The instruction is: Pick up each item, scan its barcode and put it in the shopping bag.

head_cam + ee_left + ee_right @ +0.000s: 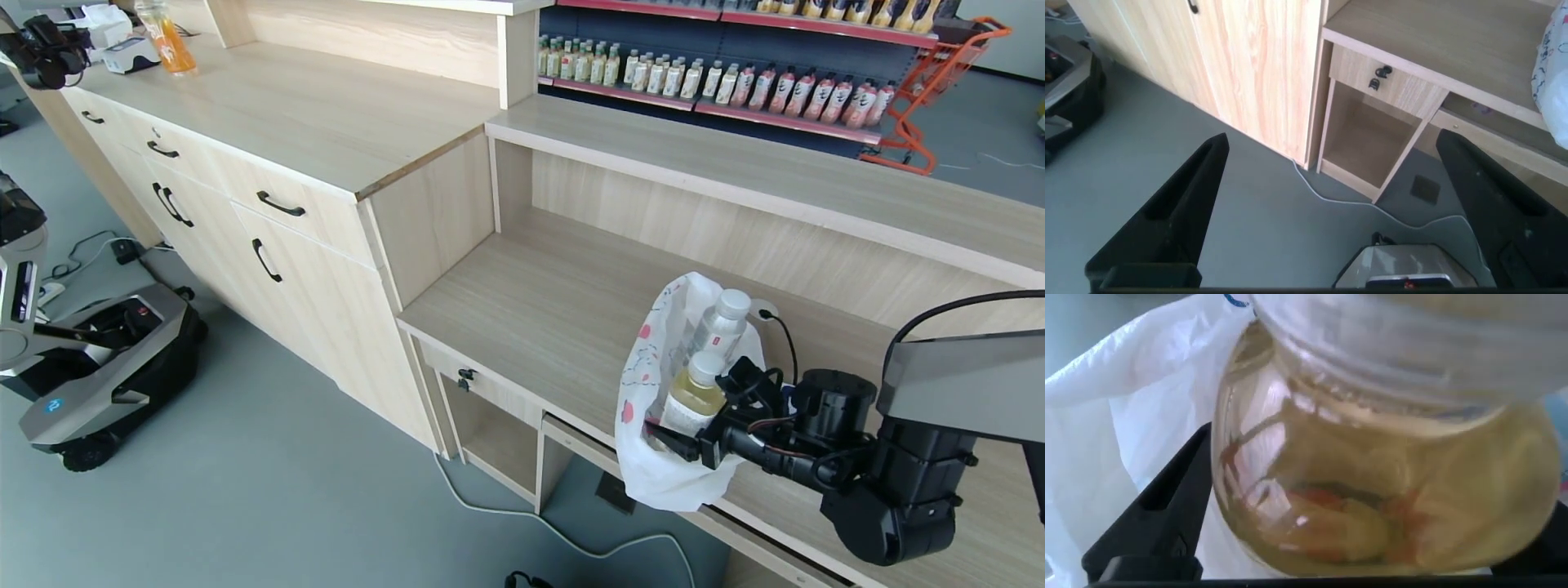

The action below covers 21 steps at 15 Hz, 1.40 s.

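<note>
A white shopping bag (653, 474) with a red pattern stands open on the lower wooden desk (539, 318), near its front edge. Inside it stands a clear bottle (722, 322) with a white cap. My right gripper (682, 425) is at the bag's mouth, open around a yellow tea bottle (694, 396) that is partly inside the bag. In the right wrist view the tea bottle (1388, 474) sits very close between the fingers (1167, 523), with the bag (1118, 400) behind it. My left gripper (1331, 143) hangs open over the grey floor, holding nothing. An orange drink bottle (167, 37) stands on the far counter.
A tall counter (310, 106) with drawers and cupboard doors runs along the left. Store shelves (710, 82) of bottles and an orange basket stand (931, 90) are behind. A black cable (784, 339) lies on the desk by the bag. A cord (1339, 196) trails on the floor.
</note>
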Tool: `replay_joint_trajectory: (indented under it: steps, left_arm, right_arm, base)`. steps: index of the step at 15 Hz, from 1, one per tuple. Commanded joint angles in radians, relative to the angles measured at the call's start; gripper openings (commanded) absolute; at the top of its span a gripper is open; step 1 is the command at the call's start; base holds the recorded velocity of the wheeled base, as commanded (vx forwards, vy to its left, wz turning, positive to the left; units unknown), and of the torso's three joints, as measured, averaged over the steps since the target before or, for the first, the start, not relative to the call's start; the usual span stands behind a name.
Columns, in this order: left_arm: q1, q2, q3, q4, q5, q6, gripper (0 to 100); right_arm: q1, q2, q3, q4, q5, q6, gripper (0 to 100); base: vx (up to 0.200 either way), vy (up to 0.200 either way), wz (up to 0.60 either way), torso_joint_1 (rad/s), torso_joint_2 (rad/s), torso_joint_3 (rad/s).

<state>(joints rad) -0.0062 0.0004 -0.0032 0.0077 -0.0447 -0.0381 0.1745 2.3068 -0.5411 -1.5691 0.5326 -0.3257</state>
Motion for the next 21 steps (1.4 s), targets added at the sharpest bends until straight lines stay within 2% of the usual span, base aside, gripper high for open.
replay_joint_trajectory:
  steps: [1,3,7,11,12,15,16,17,21]
  left_arm:
    - [0.0,0.0,0.0,0.0,0.0,0.0,100]
    - [0.0,0.0,0.0,0.0,0.0,0.0,100]
    - [0.0,0.0,0.0,0.0,0.0,0.0,100]
    - [0.0,0.0,0.0,0.0,0.0,0.0,100]
    - [0.0,0.0,0.0,0.0,0.0,0.0,100]
    - [0.0,0.0,0.0,0.0,0.0,0.0,100]
    - [0.0,0.0,0.0,0.0,0.0,0.0,100]
    - [0.0,0.0,0.0,0.0,0.0,0.0,100]
    - [0.0,0.0,0.0,0.0,0.0,0.0,100]
  right_arm:
    - [0.0,-0.084,0.003,-0.002,0.0,0.024,100]
    - [0.0,-0.17,0.01,0.035,0.0,0.03,100]
    - [-0.016,-0.451,0.072,0.261,-0.005,0.022,100]
    - [-0.095,-0.707,0.098,0.483,-0.011,-0.029,100]
    - [-0.139,-0.782,0.101,0.566,-0.011,-0.087,100]
    - [-0.299,-0.868,0.102,0.67,-0.014,-0.262,100]
    - [-0.329,-0.882,0.102,0.693,-0.014,-0.274,100]
    - [-0.362,-0.909,0.099,0.71,-0.028,-0.268,100]
    - [-0.42,-0.954,0.081,0.71,-0.236,-0.131,100]
  base:
    - [0.0,0.0,0.0,0.0,0.0,0.0]
    - [0.0,0.0,0.0,0.0,0.0,0.0]
    - [0.0,0.0,0.0,0.0,0.0,0.0]
    - [0.0,0.0,0.0,0.0,0.0,0.0]
    - [0.0,0.0,0.0,0.0,0.0,0.0]
    - [0.0,0.0,-0.4,0.0,0.0,0.0]
    - [0.0,0.0,-0.6,0.002,0.0,0.007]
    - [0.0,0.0,-0.6,-0.007,0.0,0.012]
    - [0.0,0.0,-0.6,0.002,0.0,0.004]
